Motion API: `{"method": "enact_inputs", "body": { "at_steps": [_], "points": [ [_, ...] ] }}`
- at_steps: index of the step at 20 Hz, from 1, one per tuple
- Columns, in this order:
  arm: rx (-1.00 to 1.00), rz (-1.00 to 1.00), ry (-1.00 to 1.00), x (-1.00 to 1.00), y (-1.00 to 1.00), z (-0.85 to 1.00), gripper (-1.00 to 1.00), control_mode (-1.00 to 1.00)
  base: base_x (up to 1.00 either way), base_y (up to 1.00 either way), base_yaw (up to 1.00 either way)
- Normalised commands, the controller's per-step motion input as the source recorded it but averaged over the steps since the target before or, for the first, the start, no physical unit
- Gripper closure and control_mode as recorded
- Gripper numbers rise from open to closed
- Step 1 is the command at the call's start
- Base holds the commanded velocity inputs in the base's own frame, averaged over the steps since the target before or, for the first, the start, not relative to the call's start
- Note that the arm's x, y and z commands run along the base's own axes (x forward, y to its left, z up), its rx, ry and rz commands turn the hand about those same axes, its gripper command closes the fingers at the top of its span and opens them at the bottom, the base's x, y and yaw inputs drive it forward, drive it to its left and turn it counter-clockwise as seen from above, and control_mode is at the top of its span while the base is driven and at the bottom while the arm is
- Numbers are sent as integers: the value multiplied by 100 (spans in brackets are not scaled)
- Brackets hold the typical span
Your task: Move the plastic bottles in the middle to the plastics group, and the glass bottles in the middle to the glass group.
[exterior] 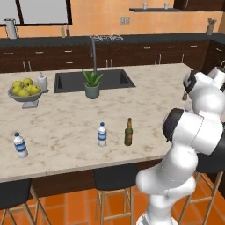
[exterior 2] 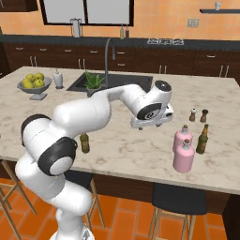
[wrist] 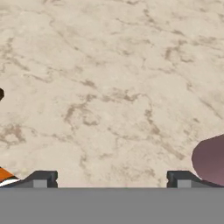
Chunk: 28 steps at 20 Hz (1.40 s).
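A small clear plastic bottle (exterior: 102,134) with a blue label stands mid-counter, with a slim dark beer bottle (exterior: 128,132) to its right; the arm partly hides that beer bottle (exterior 2: 85,143) in the right base view. A matching water bottle (exterior: 19,145) stands alone at the counter's left end. At the right end, two squat pink bottles (exterior 2: 183,138) (exterior 2: 183,156) stand together beside another beer bottle (exterior 2: 202,139). My gripper (exterior 2: 150,123) hovers over bare counter just left of the pink pair. In the hand view the gripper (wrist: 111,178) is open and empty, with a pink bottle's edge (wrist: 211,160) at the right.
Two tiny shakers (exterior 2: 198,115) stand behind the pink bottles. A fruit bowl (exterior: 25,93), a white pump bottle (exterior: 41,82), a potted plant (exterior: 92,83) and the sink (exterior: 110,79) lie toward the back. Stools (exterior: 115,178) line the marble counter's (exterior: 66,118) front edge.
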Motion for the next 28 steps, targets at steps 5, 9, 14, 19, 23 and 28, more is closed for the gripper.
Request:
{"method": "enact_inputs", "body": {
  "at_steps": [5, 9, 14, 19, 23, 28],
  "points": [
    [-5, 0, 11, -2, 100, -2, -100, -100, 0, 0, 0],
    [0, 5, 0, -13, 59, -1, -100, -100, 0, 0, 0],
    [0, 8, 0, -7, 79, 0, -100, -100, 0, 0, 0],
    [0, 3, 2, -22, 92, 1, -100, -100, 0, 0, 0],
    [0, 1, 8, -9, 99, 4, -100, -100, 0, 0, 0],
    [2, -2, 3, 0, 76, 4, -100, -100, 0, 0, 0]
  ]
}}
